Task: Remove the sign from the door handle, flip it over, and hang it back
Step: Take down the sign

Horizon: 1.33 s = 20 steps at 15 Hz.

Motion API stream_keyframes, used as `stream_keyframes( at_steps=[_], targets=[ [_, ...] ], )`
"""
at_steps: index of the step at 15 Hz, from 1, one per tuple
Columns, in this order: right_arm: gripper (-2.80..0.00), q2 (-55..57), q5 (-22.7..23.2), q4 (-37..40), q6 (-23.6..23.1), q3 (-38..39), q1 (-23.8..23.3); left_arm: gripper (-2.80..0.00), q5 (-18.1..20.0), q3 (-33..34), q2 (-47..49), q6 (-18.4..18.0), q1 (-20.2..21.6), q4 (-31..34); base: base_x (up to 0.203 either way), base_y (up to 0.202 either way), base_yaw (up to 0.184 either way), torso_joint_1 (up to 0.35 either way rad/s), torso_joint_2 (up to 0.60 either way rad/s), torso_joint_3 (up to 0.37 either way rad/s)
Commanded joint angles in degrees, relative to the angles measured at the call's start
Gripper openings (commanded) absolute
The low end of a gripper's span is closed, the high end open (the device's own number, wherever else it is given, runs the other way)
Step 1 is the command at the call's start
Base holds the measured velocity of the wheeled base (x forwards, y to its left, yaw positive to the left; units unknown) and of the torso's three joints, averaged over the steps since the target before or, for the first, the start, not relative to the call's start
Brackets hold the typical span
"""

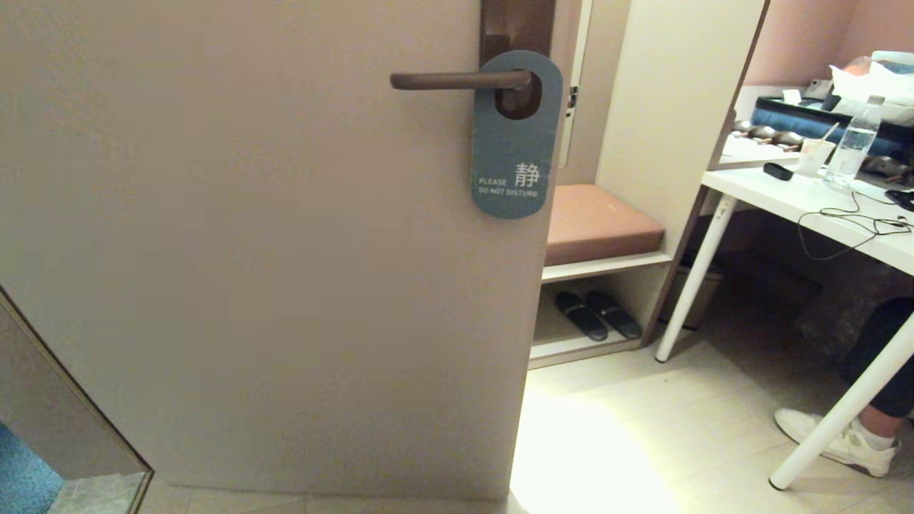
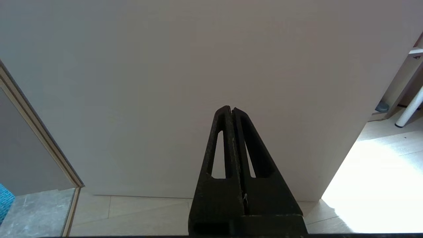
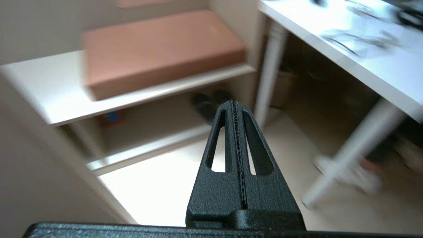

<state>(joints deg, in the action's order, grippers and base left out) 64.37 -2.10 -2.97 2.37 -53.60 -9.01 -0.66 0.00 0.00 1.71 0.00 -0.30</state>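
Hanging on door handle (image 1: 457,80): sign (image 1: 515,153), blue face out | slippers (image 1: 598,314) below bench (image 1: 598,223)

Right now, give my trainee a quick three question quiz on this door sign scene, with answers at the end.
1. True or false: the sign hangs on the door handle.
2. Which face shows? A: MAKE UP ROOM. B: DO NOT DISTURB.
3. Fill in: the left gripper and the right gripper are both ____.

Key: 1 true. 2 B. 3 shut, each empty, neither visible in the head view.
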Motion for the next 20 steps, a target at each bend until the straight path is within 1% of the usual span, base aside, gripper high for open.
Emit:
stream_keyframes(
  at_steps=[1,5,6,9,10,11,12,15,20],
  targets=[
    [-2.8,4.6,7.4,0.0,-2.3,-3.9,0.0,-2.8,0.0,0.0,0.0,0.1,0.0,0.0,0.0,0.0,0.0,0.0,0.0,0.0],
    [-2.8,10.3,23.5,0.1,-9.5,-9.9,0.1,-2.8,0.0,0.0,0.0,0.1,0.0,0.0,0.0,0.0,0.0,0.0,0.0,0.0],
    [-2.8,12.2,28.5,0.1,-10.7,-12.0,0.3,-2.8,0.0,0.0,0.0,0.1,0.0,0.0,0.0,0.0,0.0,0.0,0.0,0.0],
    [-2.8,16.6,43.7,0.7,-11.6,-16.2,0.5,-2.8,0.0,0.0,0.0,0.1,0.0,0.0,0.0,0.0,0.0,0.0,0.0,0.0],
    [-2.8,17.6,48.0,1.3,-11.7,-16.9,0.5,-2.8,0.0,0.0,0.0,0.1,0.0,0.0,0.0,0.0,0.0,0.0,0.0,0.0],
    [-2.8,18.8,50.9,2.2,-11.7,-17.6,0.5,-2.8,0.0,0.0,0.0,0.1,0.0,0.0,0.0,0.0,0.0,0.0,0.0,0.0],
    [-2.8,19.9,52.3,2.7,-11.7,-18.3,0.6,-2.8,0.0,0.0,0.0,0.1,0.0,0.0,0.0,0.0,0.0,0.0,0.0,0.0],
    [-2.8,23.7,55.6,3.8,-11.5,-21.0,3.2,-2.8,0.0,0.0,0.0,0.1,0.0,0.0,0.0,0.0,0.0,0.0,0.0,0.0],
    [-2.8,33.1,58.6,5.6,-11.3,-30.6,10.1,-2.8,0.0,0.0,0.0,0.1,0.0,0.0,0.0,0.0,0.0,0.0,0.0,0.0]
  ],
)
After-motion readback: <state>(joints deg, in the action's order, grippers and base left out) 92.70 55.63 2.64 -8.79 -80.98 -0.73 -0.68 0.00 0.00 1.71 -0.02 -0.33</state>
